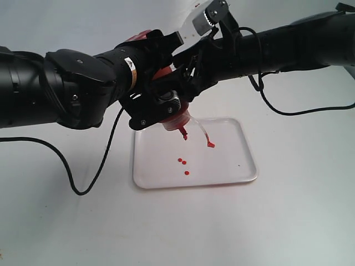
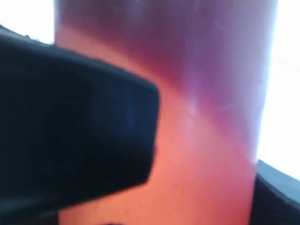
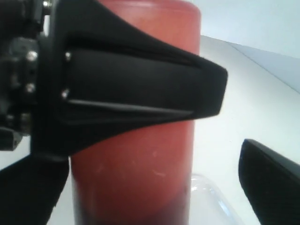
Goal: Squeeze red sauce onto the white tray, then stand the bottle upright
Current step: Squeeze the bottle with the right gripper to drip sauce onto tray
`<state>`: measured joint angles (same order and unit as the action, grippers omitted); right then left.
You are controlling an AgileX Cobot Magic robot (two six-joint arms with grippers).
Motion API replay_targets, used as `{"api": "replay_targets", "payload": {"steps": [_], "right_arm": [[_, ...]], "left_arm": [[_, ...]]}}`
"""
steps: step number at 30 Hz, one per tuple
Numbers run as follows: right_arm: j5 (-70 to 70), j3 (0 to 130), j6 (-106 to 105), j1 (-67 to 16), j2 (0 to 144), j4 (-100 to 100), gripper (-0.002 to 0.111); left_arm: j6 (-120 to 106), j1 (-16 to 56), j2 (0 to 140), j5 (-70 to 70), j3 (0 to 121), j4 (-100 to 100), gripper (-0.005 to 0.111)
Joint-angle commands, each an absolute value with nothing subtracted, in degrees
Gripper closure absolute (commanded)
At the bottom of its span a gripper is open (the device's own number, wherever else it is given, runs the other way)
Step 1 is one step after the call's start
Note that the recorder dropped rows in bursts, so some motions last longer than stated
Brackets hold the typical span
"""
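The bottle (image 1: pixel 178 118) hangs upside down over the white tray (image 1: pixel 244 178), its red nozzle (image 1: pixel 182 132) pointing down and its tethered cap (image 1: pixel 211 144) dangling beside it. My left gripper (image 1: pixel 165 103) is shut on the bottle's body (image 2: pixel 206 140); one black finger (image 2: pixel 84 131) presses its side. My right gripper (image 1: pixel 187 67) stands open astride the bottle (image 3: pixel 136 159), with one fingertip (image 3: pixel 272 180) clear of it. Three small drops of red sauce (image 1: pixel 183 162) lie on the tray below the nozzle.
Both arms cross above the tray's far left corner and hide it. A black cable (image 1: pixel 89 185) loops on the table left of the tray, and another (image 1: pixel 288 111) hangs under the right arm. A tiny dark speck (image 1: pixel 239 164) sits on the tray.
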<state>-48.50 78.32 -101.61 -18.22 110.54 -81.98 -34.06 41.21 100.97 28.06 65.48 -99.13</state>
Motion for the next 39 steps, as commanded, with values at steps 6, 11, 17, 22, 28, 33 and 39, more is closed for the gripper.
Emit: {"api": "replay_targets", "payload": {"steps": [6, 11, 17, 22, 28, 33, 39], "right_arm": [[-48.9, 78.7, -101.9, -19.0, 112.6, -82.0, 0.02], [-50.0, 78.7, -101.9, -19.0, 113.0, -82.1, 0.021], [-50.0, 78.7, -101.9, -19.0, 113.0, -82.5, 0.027], [-50.0, 78.7, -101.9, -19.0, 113.0, -82.5, 0.059], [-50.0, 78.7, -101.9, -19.0, 113.0, -82.5, 0.088], [-48.8, 78.7, -101.9, -19.0, 113.0, -82.5, 0.107], [-49.2, 78.7, -101.9, -19.0, 113.0, -82.5, 0.06]], "left_arm": [[-33.7, 41.2, 100.2, 31.6, 66.3, -99.9, 0.107], [-33.7, 41.2, 100.2, 30.9, 66.3, -99.9, 0.107], [-33.6, 41.2, 100.2, 30.8, 66.3, -99.9, 0.107], [-33.6, 41.2, 100.2, 30.8, 66.3, -99.9, 0.107], [-33.6, 41.2, 100.2, 30.8, 66.3, -99.9, 0.107], [-33.6, 41.2, 100.2, 30.8, 66.3, -99.9, 0.107], [-33.6, 41.2, 100.2, 30.8, 66.3, -99.9, 0.107]]}}
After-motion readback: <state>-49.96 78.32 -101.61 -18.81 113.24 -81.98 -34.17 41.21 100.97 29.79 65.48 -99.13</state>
